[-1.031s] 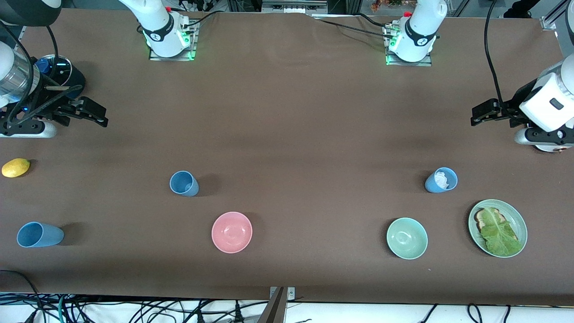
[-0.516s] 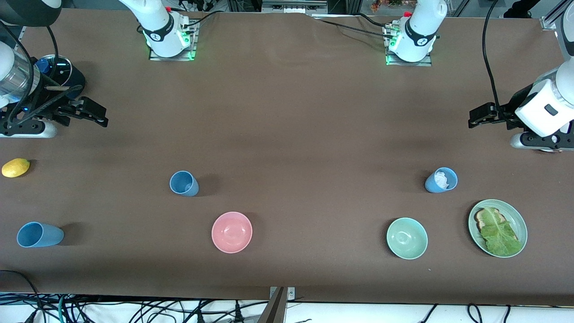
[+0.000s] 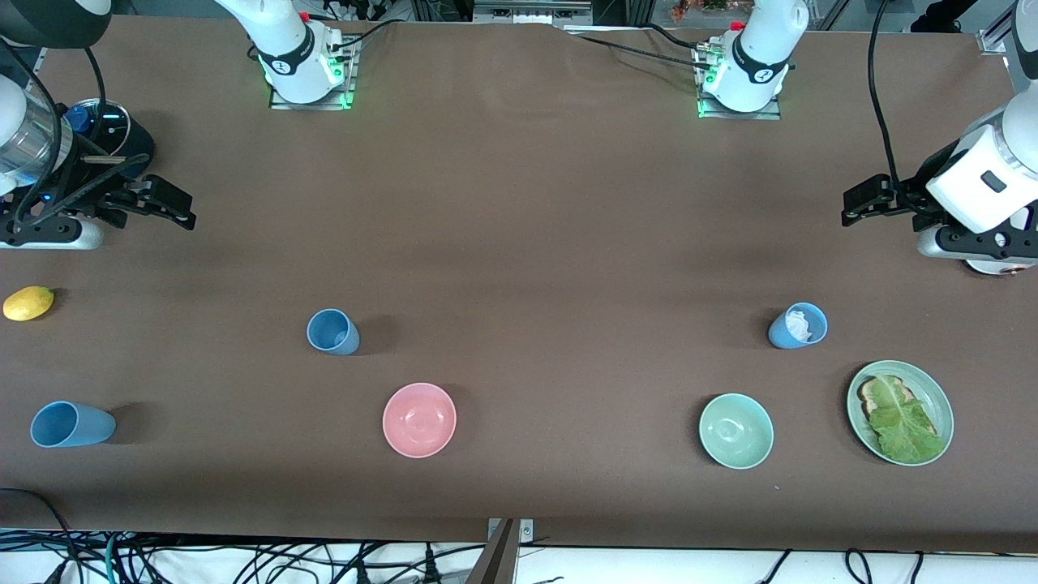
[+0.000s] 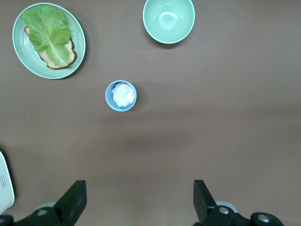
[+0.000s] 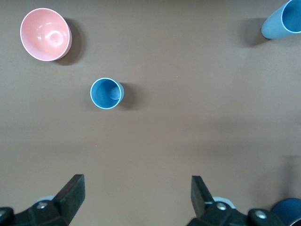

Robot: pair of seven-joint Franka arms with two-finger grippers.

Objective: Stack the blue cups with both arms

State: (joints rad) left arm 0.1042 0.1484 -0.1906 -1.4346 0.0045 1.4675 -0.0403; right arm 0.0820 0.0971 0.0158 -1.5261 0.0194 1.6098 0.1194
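Blue cups sit apart on the surface: one (image 3: 71, 424) at lower left of the front view, one (image 3: 332, 332) just above and beside the pink bowl (image 3: 419, 419), one (image 3: 798, 326) holding something white at middle right. Each gripper should probably descend centred over a rim. Left gripper (image 3: 866, 203) hovers at the right edge, spread and empty; right gripper (image 3: 166, 205) at the left edge, likewise.
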